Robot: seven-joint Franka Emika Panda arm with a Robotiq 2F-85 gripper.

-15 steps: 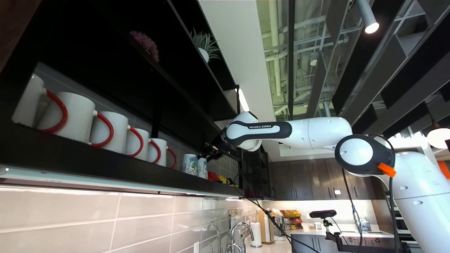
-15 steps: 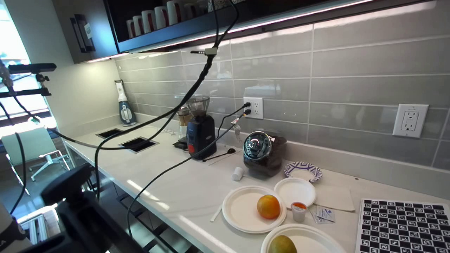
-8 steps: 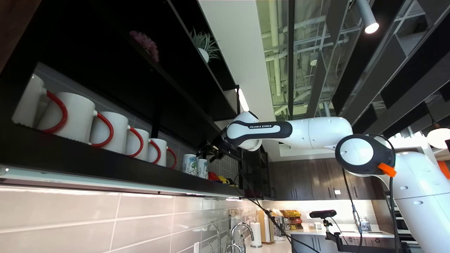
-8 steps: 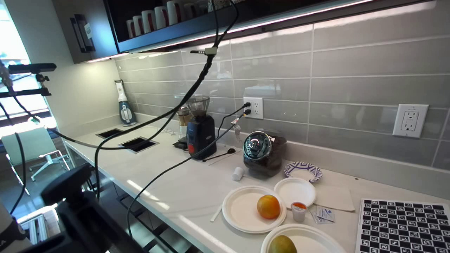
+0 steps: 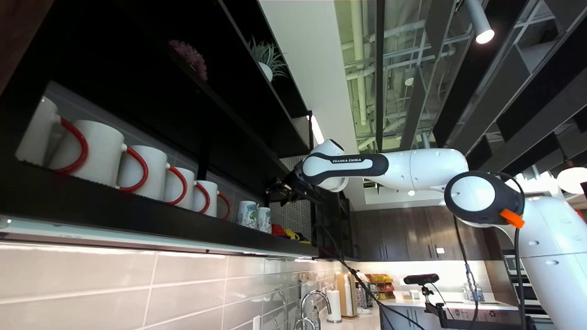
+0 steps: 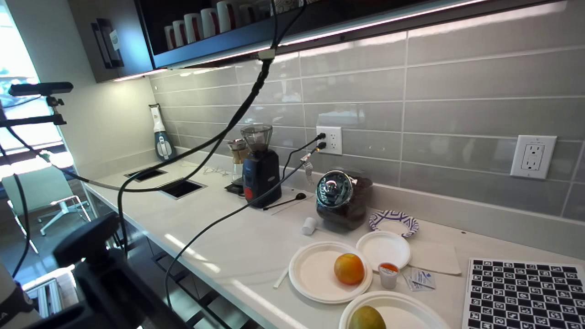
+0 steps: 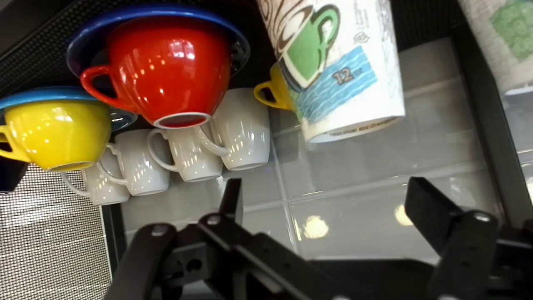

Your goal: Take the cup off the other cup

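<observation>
Two patterned paper cups stand apart, side by side on the black shelf, in an exterior view: a left cup (image 5: 247, 214) and a right cup (image 5: 264, 219). Which is the task's "other cup" I cannot tell. Just up and right of the right cup, my gripper (image 5: 279, 194) is spread and clear of it. The wrist picture looks upside down; there a paper cup (image 7: 345, 83) marked 12 is beyond the fingertips, foot toward the bottom of the picture. Part of another paper cup (image 7: 512, 41) shows at the right edge. Between the gripper's (image 7: 325, 198) wide-apart fingers is only tiled wall.
A red cup (image 7: 166, 71) and a yellow cup (image 7: 58, 129), each against a saucer, sit near the paper cups, with white mugs (image 7: 195, 154) behind. Red-handled mugs (image 5: 142, 169) line the shelf (image 5: 137, 220). An upper shelf (image 5: 243, 142) hangs close above the arm.
My gripper's fingers, earlier about half open at the right paper cup's top, have spread. The arm has then shifted up and right, away from the cup in that view. Both paper cups stay put.
</observation>
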